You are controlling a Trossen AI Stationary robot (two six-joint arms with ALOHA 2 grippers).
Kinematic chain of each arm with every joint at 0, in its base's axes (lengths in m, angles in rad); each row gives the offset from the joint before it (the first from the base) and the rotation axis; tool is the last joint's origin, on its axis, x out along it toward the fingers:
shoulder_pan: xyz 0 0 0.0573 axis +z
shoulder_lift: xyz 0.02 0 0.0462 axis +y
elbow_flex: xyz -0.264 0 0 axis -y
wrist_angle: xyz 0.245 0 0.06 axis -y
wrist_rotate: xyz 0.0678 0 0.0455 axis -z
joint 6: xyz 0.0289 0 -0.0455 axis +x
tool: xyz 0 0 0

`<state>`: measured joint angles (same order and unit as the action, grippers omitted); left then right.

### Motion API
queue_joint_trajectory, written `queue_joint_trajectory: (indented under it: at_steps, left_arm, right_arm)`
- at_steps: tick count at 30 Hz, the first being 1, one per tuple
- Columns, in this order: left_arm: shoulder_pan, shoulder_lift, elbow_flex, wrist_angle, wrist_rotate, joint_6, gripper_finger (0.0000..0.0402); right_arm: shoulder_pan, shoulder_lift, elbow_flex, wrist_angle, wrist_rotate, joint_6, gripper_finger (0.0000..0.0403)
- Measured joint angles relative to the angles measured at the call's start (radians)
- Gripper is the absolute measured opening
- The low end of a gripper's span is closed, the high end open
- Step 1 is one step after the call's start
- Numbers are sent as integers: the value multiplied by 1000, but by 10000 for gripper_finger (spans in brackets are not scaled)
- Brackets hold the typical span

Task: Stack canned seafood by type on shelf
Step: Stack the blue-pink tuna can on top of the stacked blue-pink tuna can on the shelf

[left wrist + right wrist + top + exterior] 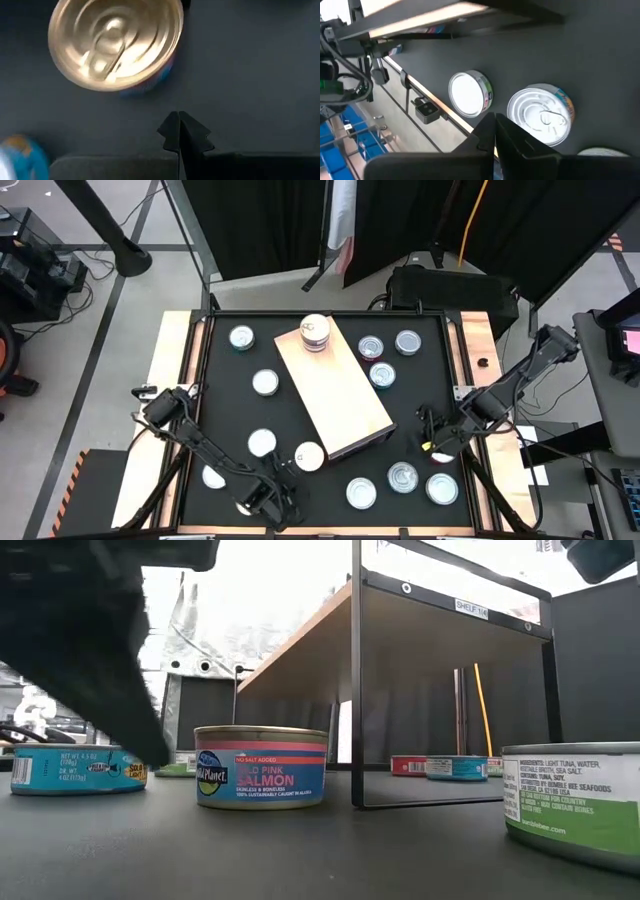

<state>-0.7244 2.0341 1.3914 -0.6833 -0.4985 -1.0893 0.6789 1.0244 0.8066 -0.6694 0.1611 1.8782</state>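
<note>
Though overhead anonymous, salmon tin (261,767) label-legible.

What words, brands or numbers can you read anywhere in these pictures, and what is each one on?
"NO SALT ADDED", "Wild Planet", "WILD PINK SALMON": salmon tin, low view.
"SHELF 1/4": tag on the shelf frame.
"INGREDIENTS: LIGHT TUNA, WATER, VEGETABLE BROTH, SEA SALT": green-labelled tin.
"NET WT 4.5 OZ": teal tin, barely legible; the rest is blurred.
Far tins' labels: too small to read.
High and wrist views: nothing readable.
</note>
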Motion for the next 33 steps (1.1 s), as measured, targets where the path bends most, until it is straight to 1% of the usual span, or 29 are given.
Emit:
queue_joint_trajectory:
  at_steps: [2, 3, 7, 9, 11, 13, 17, 24, 28, 31, 33]
  left_arm:
    - [-18, -25, 0, -24, -8, -12, 1]
    - [-28, -44, 0, -18, -35, -9, 1]
    - [-45, -105, 2, 6, -213, 37, 1]
    - [-38, -109, -11, 6, -267, 79, 1]
    - [-23, -109, -39, 46, -266, 105, 1]
    - [-7, -109, -85, 124, -240, 108, 1]
    - [13, -108, -152, 196, -197, 109, 1]
    - [17, -109, -189, 204, -159, 131, 1]
    - [7, -109, -215, 194, -104, 127, 1]
    - [-3, -110, -217, 188, -98, 127, 1]
    - [-9, -134, -209, 171, -104, 130, 1]
  right_arm:
    - [5, 13, 0, 19, 0, 1, 4]
    - [8, 18, 0, 20, 0, 4, 4]
    - [11, 35, 0, 15, 1, 13, 4]
    - [11, 38, 0, 15, 1, 13, 4]
    - [11, 39, 0, 14, 4, 14, 4]
    - [11, 39, 0, 15, 16, 14, 4]
    - [11, 39, 0, 16, 24, 14, 4]
    - [11, 39, 0, 15, 23, 11, 4]
    - [11, 39, 0, 15, 23, 7, 4]
    - [11, 39, 0, 15, 23, 5, 4]
    - [11, 39, 0, 15, 23, 5, 4]
